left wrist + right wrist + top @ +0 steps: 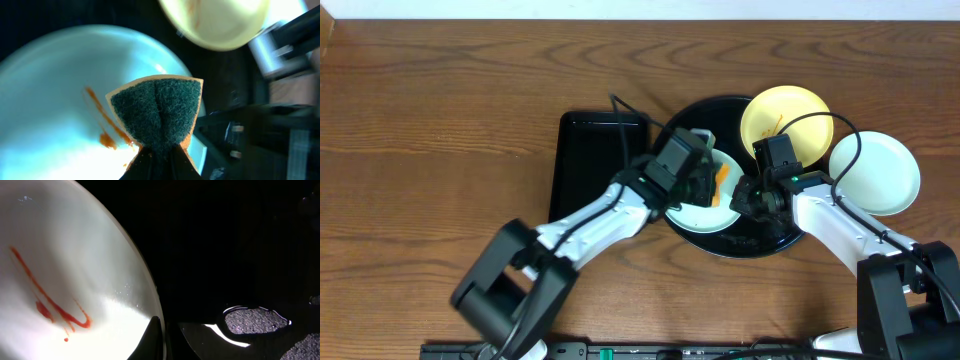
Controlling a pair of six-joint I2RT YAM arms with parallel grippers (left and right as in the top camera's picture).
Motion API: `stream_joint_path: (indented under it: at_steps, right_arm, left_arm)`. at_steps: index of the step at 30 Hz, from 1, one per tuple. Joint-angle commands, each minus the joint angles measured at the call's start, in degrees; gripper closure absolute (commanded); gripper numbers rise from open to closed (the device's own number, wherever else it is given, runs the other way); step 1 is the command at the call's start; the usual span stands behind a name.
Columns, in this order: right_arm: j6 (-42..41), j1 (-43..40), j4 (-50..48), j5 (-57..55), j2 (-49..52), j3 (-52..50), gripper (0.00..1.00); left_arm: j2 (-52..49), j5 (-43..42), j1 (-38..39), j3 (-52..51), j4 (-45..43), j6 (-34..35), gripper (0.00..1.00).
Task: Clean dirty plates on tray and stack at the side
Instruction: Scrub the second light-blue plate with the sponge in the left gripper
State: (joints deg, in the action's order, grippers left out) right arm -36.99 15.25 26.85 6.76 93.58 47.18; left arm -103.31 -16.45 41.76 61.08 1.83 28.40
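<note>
Now left jaws pinch a sponge (157,112) — right jaws clamp the smeared plate (75,255).

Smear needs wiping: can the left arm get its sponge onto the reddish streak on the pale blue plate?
Likely yes: the left tool holds a green-faced sponge beside the reddish streak on the pale mint-blue round plate, nothing between.

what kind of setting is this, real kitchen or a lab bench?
Probably a lab bench staged for dishwashing, not a kitchen: a wood table, a round black tray with a yellow plate and a smeared plate, and the left gripper pinching a sponge. No sink in view.
</note>
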Motion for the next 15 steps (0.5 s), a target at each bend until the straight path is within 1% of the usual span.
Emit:
stream_joint_path:
  at_steps: [1,5,8,9,12,15]
  right_arm:
    - [1.07,0.50,0.22,-0.55,-1.01,-0.35,0.99]
    - [1.07,0.50,0.22,-0.55,-1.01,-0.35,0.99]
    - [1.07,0.50,0.26,-0.55,-1.01,-0.35,0.99]
    - [1.07,0.50,0.39,-0.57,-1.01,-0.35,0.99]
    - [1.07,0.50,0.94,-0.57,-1.01,-0.35,0.99]
    - [1.14,0.50,1.75,-0.57,-1.01,-0.35,0.99]
  left_arm:
    - [-2.73,0.13,1.22,-0.48,-1.46,2.97,0.92]
    - [-5.66,-3.17,2.14,-0.48,-3.04,3.02,0.92]
    - [-7.58,-2.69,2.47,-0.48,-3.04,2.80,0.92]
    - [-8.20,-1.46,2.40,-0.48,-2.86,2.73,0.92]
    - [-8.81,6.08,1.11,-0.48,-1.44,2.71,0.92]
    - [-8.74,9.53,-1.57,-0.26,-2.19,2.78,0.92]
